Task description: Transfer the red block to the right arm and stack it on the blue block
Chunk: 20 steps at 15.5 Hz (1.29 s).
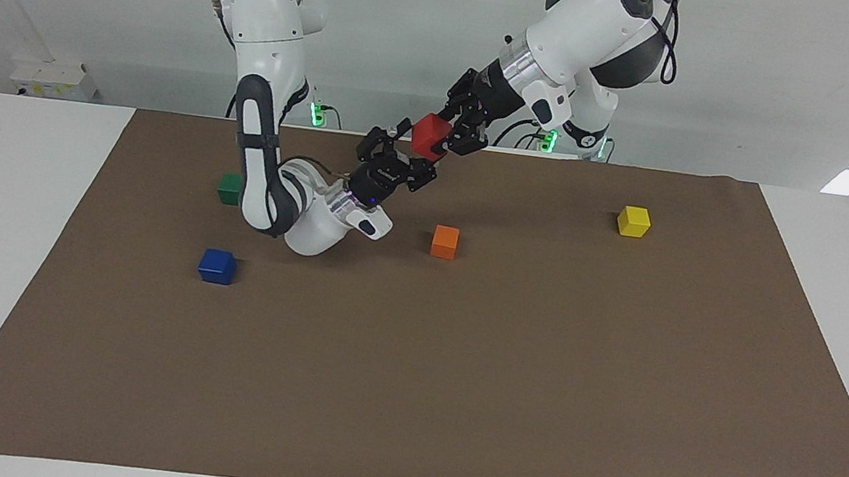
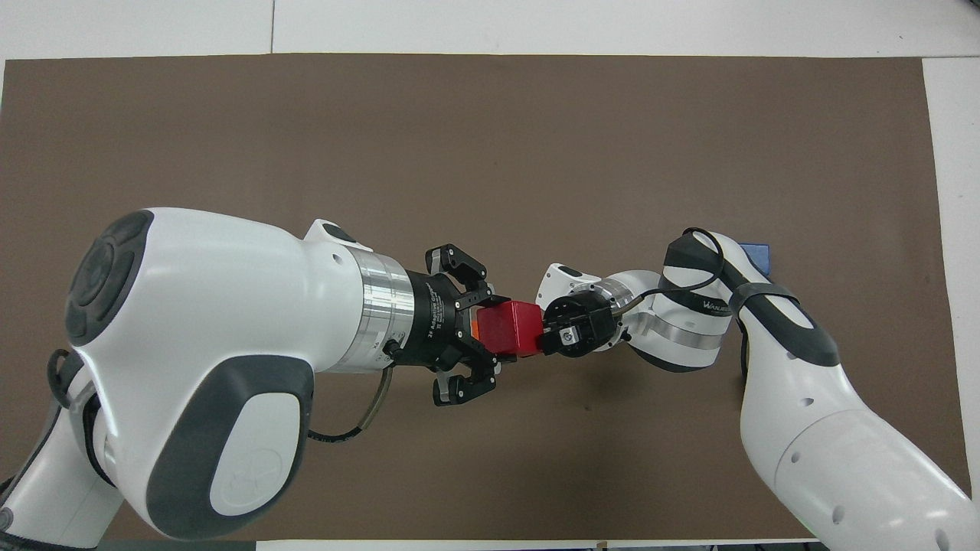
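Note:
The red block [image 1: 429,135] is held up in the air over the mat, about above the orange cube. My left gripper [image 1: 447,134] is shut on it, and it also shows in the overhead view [image 2: 511,327] in that gripper [image 2: 494,330]. My right gripper [image 1: 408,153], with the blue light at its wrist, is open and points up at the block, with its fingertips at the block's free end [image 2: 545,334]. The blue block [image 1: 217,266] lies on the mat toward the right arm's end, and only its corner [image 2: 756,252] shows from above.
A green cube [image 1: 230,188] lies nearer to the robots than the blue block, beside the right arm's elbow. An orange cube [image 1: 444,242] lies mid-mat under the meeting grippers. A yellow cube [image 1: 634,221] lies toward the left arm's end. The brown mat [image 1: 454,396] covers the table.

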{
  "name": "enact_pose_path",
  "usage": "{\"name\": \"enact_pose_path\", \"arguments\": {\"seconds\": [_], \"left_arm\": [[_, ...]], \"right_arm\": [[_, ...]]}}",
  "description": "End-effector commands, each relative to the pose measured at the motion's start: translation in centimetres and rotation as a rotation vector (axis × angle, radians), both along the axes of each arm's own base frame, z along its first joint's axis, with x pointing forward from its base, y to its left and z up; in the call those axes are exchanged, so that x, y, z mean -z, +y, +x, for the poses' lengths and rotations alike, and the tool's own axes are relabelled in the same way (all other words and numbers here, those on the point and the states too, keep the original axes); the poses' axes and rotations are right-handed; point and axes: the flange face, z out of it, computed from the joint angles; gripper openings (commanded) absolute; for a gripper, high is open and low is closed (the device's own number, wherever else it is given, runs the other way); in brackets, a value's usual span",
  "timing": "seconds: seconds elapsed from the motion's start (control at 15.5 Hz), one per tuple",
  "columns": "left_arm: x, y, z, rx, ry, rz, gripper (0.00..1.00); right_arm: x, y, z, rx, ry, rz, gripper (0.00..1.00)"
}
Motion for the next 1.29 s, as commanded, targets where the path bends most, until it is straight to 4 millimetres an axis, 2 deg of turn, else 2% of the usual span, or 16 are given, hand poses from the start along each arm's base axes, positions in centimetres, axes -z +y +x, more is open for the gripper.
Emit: {"name": "enact_pose_path", "arguments": {"seconds": [0.0, 0.06, 0.13, 0.19, 0.26, 0.32, 0.39, 0.9, 0.97, 1.03, 1.22], "left_arm": [[-0.3, 0.8, -1.0, -0.022, 0.016, -0.008, 0.0], [-0.3, 0.9, -1.2, -0.021, 0.016, -0.006, 0.0], [-0.2, 1.0, -1.3, -0.022, 0.018, -0.003, 0.0], [-0.1, 1.0, -1.4, -0.021, 0.02, -0.001, 0.0], [-0.2, 1.0, -1.4, -0.021, 0.019, -0.001, 0.0], [-0.2, 1.0, -1.5, -0.02, 0.02, 0.0, 0.0], [-0.3, 1.2, -1.4, -0.023, 0.017, -0.001, 0.0], [-0.2, 1.3, -1.4, -0.023, 0.021, 0.001, 0.0], [-0.5, 1.4, -1.2, -0.027, 0.016, -0.002, 0.06], [-0.8, 1.8, -0.9, -0.041, 0.017, -0.006, 0.99], [-2.5, 3.9, 0.0, -0.052, 0.012, -0.009, 1.0]], "right_arm": [[-0.2, 0.1, 0.3, 0.011, 0.009, 0.018, 1.0], [-0.1, 0.2, 0.3, 0.012, 0.01, 0.016, 1.0], [-0.1, 0.2, 0.4, 0.014, 0.011, 0.012, 0.95], [0.0, 0.2, 0.3, 0.019, 0.01, 0.013, 0.83], [0.0, 1.0, -0.3, 0.007, 0.006, 0.014, 0.55], [0.0, 1.3, -0.4, 0.014, -0.004, 0.018, 0.08], [-0.2, 1.4, -0.5, 0.018, -0.009, 0.016, 0.0], [-0.2, 1.1, -0.2, 0.024, -0.005, 0.001, 0.0], [-0.3, 1.0, -0.1, 0.025, -0.005, 0.001, 0.0], [-0.3, 1.0, -0.1, 0.024, -0.006, 0.002, 0.0], [-0.5, 1.0, 0.0, 0.025, -0.01, 0.005, 0.0]]}}
